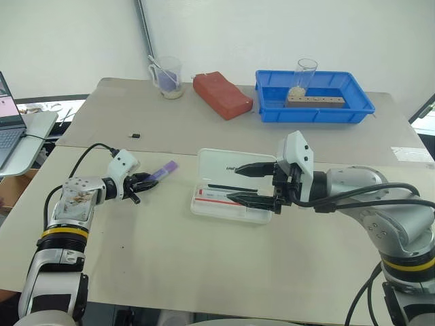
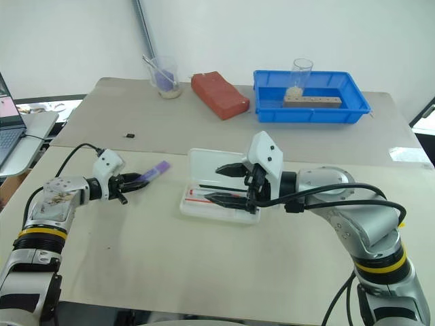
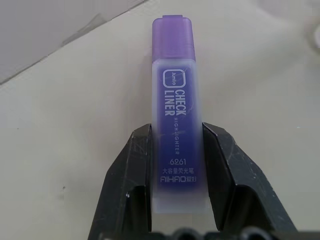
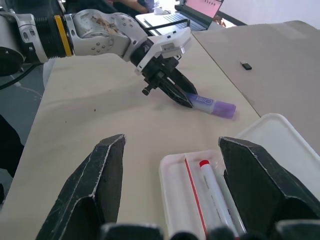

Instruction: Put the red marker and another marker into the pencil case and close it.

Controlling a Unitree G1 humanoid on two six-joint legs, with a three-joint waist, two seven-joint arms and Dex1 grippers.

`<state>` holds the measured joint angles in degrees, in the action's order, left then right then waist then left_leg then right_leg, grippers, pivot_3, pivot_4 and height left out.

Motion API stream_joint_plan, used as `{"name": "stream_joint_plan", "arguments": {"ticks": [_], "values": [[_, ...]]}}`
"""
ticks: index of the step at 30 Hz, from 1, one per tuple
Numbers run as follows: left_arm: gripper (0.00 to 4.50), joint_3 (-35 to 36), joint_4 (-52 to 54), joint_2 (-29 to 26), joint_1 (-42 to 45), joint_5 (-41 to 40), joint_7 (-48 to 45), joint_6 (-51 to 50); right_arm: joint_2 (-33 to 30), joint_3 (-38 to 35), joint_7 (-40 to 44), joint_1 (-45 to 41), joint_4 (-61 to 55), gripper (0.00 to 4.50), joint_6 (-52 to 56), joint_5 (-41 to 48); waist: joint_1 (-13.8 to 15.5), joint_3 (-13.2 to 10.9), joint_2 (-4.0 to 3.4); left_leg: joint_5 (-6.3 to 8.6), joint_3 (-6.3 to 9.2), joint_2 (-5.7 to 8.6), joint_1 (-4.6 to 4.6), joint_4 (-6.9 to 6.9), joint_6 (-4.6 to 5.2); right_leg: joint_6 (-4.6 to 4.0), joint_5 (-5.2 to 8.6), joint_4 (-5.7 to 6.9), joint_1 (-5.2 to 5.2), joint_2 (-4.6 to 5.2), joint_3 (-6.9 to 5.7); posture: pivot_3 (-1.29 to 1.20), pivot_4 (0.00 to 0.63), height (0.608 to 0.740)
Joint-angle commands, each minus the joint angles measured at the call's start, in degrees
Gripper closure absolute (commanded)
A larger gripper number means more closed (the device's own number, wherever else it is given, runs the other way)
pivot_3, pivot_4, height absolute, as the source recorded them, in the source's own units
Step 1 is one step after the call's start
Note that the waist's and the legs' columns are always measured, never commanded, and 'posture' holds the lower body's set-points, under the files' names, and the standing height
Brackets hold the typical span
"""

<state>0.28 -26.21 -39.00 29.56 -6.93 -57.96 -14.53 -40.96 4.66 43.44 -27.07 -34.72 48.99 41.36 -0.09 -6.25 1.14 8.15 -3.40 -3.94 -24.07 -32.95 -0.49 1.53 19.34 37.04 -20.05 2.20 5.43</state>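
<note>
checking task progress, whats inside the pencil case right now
The open pencil case holds the red marker and a thin red stick beside it. The right gripper, open, hovers over the case and hides part of the tray. The purple marker is outside, in the left gripper.

Left arm comes in from the robot's left side, forearm low over the table, wrist bent so the left claw [image 1: 147, 180] points fwd and toward the middle. Its two black fingers [image 3: 131, 175] are closed on the purple marker [image 3: 176, 115], one finger on each side of the barrel, gripping the rear part; the cap end sticks out past the fingertips. Marker lies about level with the table.

Right arm reaches in from the right, elbow bent, wrist turned so the right claw [image 1: 246, 183] points toward the robot's left. Its fingers [image 4: 95, 185] stand wide apart, nothing between them, hovering above the table.
</note>
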Motion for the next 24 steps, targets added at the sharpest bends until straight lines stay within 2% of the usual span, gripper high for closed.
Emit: {"name": "stream_joint_plan", "arguments": {"ticks": [1,5,9,16,24], "values": [[3.59,-0.81,10.53,-3.42,2.06,-1.58,-5.68,3.27,-2.05,-3.33,0.31,2.04,-2.40,1.17,-0.54,0.42,0.07,0.00,0.02,0.00,0.00,0.00,0.00,-0.01,0.00,0.00,0.00,0.00,0.00,0.01,0.00,0.00,0.150,0.740],[3.59,-4.16,22.26,-6.51,2.37,-3.76,-14.24,2.79,-4.46,-4.35,0.90,6.26,-3.16,1.17,-1.61,-0.74,0.08,0.02,0.00,0.00,-0.02,0.01,-0.04,-0.01,0.00,-0.01,0.00,-0.04,0.00,0.02,0.02,0.00,0.150,0.740],[3.59,-8.57,29.77,-5.29,3.06,-5.06,-17.55,0.96,-5.54,-4.21,1.01,8.67,-2.31,1.17,-3.31,-2.76,-0.18,0.08,-0.14,0.00,-0.04,0.02,0.01,-0.01,0.00,0.00,0.00,-0.04,0.03,0.01,0.07,0.00,0.150,0.740],[3.59,-17.02,27.45,-0.13,2.89,-0.25,-17.99,8.16,-4.99,-4.26,-0.36,12.00,-1.61,1.17,-4.98,-5.65,-0.57,0.08,-0.14,0.00,0.04,0.02,0.00,-0.06,0.01,0.01,0.01,-0.05,0.05,-0.09,0.10,0.00,0.150,0.740],[3.59,-19.05,20.04,2.66,3.69,2.40,-17.24,14.07,-5.23,-4.22,-1.58,12.46,-5.28,1.17,-2.49,-4.23,-0.57,0.07,-0.13,-0.01,0.05,0.02,-0.01,-0.11,0.02,0.01,0.01,-0.04,0.05,-0.10,0.10,0.00,0.150,0.740]]}}
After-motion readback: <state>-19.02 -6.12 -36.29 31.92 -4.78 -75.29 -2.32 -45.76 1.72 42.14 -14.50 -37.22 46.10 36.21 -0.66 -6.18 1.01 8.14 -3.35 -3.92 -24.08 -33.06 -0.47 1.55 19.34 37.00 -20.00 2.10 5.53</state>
